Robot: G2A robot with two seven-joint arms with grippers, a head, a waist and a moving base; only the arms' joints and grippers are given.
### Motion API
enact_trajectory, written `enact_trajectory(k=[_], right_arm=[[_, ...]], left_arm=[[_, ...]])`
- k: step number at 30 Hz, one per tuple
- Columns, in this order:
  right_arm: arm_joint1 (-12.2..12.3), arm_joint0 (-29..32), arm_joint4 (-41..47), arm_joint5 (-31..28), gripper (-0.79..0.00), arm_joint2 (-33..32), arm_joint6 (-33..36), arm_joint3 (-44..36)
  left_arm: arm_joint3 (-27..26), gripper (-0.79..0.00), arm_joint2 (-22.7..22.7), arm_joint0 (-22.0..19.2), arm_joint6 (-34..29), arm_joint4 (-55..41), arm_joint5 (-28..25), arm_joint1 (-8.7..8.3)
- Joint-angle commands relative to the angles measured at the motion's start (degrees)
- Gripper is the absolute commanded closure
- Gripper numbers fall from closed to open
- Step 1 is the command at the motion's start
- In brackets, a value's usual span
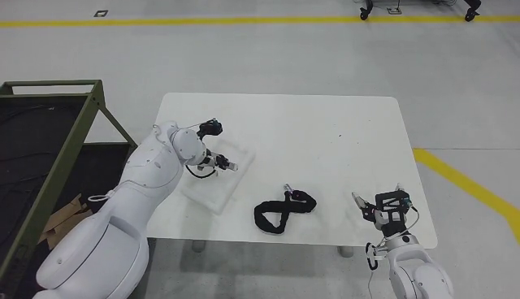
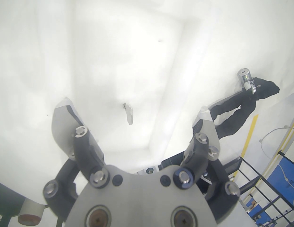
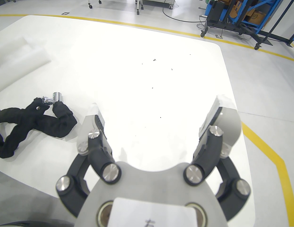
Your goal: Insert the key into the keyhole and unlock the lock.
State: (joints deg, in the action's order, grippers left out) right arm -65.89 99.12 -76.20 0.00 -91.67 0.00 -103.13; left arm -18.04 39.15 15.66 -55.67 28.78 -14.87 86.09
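**A:** How does the left end effector (image 2: 133, 107) stand?

**B:** Open, jaws spread wide, pointing down into a shallow white tray (image 1: 213, 195). Between them, on the tray floor, lies a small pale sliver I take to be the key (image 2: 128, 113). Nothing is gripped. The spread looks chosen to straddle the key before closing.

**A:** Why a tray?

**B:** My guess is that it keeps a small piece in 1 known spot. The key is thin and flat, so pinching it up could be fiddly.

**A:** And the lock?

**B:** The lock (image 3: 54, 121), a chain in a black cloth sleeve, lies looped on the bench (image 1: 325, 136). In the top view it is at about 4 o'clock from the tray, near the bench's 6 o'clock edge. Its silver barrel (image 3: 57, 96) sticks out at the loop's 12 o'clock end. The keyhole (image 2: 243, 72) faces the left arm's side, so it seems reachable from there.

**A:** The right end effector (image 3: 157, 102)?

**B:** It is also open and empty, held well above bare bench at 3 o'clock from the lock and well apart from it. I'd judge it is placed to pin the barrel, since a loose chain would slide under a push.

**A:** Progress?

**B:** At the very beginning: the key is not picked up, and the lock is shut as far as I can tell.
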Motion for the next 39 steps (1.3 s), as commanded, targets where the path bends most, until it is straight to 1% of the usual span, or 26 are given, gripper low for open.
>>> enact_trajectory(k=[1, 4, 6, 7, 8, 9, 11, 15, 16, 17, 18, 20, 21, 27, 29, 33, 37, 39], right_arm=[[0.00, 0.00, 0.00, 0.00, -0.785, 0.00, 0.00, 0.00], [0.00, 0.00, 0.00, 0.00, -0.785, 0.00, 0.00, 0.00], [0.00, 0.00, 0.00, 0.00, -0.785, 0.00, 0.00, 0.00], [0.00, 0.00, 0.00, 0.00, -0.785, 0.00, 0.00, 0.00], [0.00, 0.00, 0.00, 0.00, -0.785, 0.00, 0.00, 0.00], [0.00, 0.00, 0.00, 0.00, -0.785, 0.00, 0.00, 0.00], [0.00, 0.00, 0.00, 0.00, -0.785, 0.00, 0.00, 0.00], [0.00, 0.00, 0.00, 0.00, -0.785, 0.00, 0.00, 0.00], [0.00, 0.00, 0.00, 0.00, -0.785, 0.00, 0.00, 0.00], [0.00, 0.00, 0.00, 0.00, -0.785, 0.00, 0.00, 0.00], [0.00, 0.00, 0.00, 0.00, -0.785, 0.00, 0.00, 0.00], [0.00, 0.00, 0.00, 0.00, -0.785, 0.00, 0.00, 0.00], [0.00, 0.00, 0.00, 0.00, -0.785, 0.00, 0.00, 0.00], [0.00, 0.00, 0.00, 0.00, -0.785, 0.00, 0.00, 0.00], [0.00, 0.00, 0.00, 0.00, -0.785, 0.00, 0.00, 0.00], [0.00, 0.00, 0.00, 0.00, -0.785, 0.00, 0.00, 0.00], [0.00, 0.00, 0.00, 0.00, -0.785, 0.00, 0.00, 0.00], [0.00, 0.00, 0.00, 0.00, -0.785, 0.00, 0.00, 0.00]], left_arm=[[-0.87, -0.717, 0.20, 0.20, 0.67, 0.40, 0.16, -0.28], [-2.24, -0.699, 0.67, 0.49, 1.14, 0.79, -0.44, -0.84], [-2.92, -0.720, 0.93, 0.63, 1.13, 1.28, -0.16, -1.23], [-3.18, -0.705, 1.01, 0.70, 0.98, 1.61, 0.14, -1.41], [-3.44, -0.637, 1.10, 0.77, 0.95, 1.87, 0.48, -1.56], [-3.66, -0.610, 1.15, 0.87, 0.80, 2.18, 0.88, -1.68], [-4.24, -0.628, 1.22, 1.09, 0.31, 2.62, 1.27, -1.87], [-5.63, -0.591, 1.05, 1.70, -0.43, 3.83, 1.84, -2.05], [-5.92, -0.539, 1.03, 1.86, -0.53, 4.04, 2.04, -2.07], [-6.17, -0.465, 1.00, 2.00, -0.46, 4.30, 2.25, -2.09], [-6.34, -0.440, 1.04, 2.13, -0.45, 4.41, 2.49, -2.10], [-6.50, -0.428, 1.02, 2.25, -0.61, 4.79, 2.92, -2.10], [-6.47, -0.394, 1.02, 2.27, -0.72, 4.95, 3.20, -2.09], [-5.90, -0.305, 1.07, 2.30, -1.25, 5.23, 3.41, -1.84], [-5.79, -0.234, 1.07, 2.37, -1.16, 5.29, 3.43, -1.73], [-5.45, -0.200, 1.09, 2.35, -1.24, 5.45, 3.48, -1.53], [-5.00, -0.117, 1.22, 2.20, -1.38, 5.51, 3.44, -1.38], [-4.77, -0.018, 1.28, 2.13, -1.47, 5.52, 3.66, -1.28]])
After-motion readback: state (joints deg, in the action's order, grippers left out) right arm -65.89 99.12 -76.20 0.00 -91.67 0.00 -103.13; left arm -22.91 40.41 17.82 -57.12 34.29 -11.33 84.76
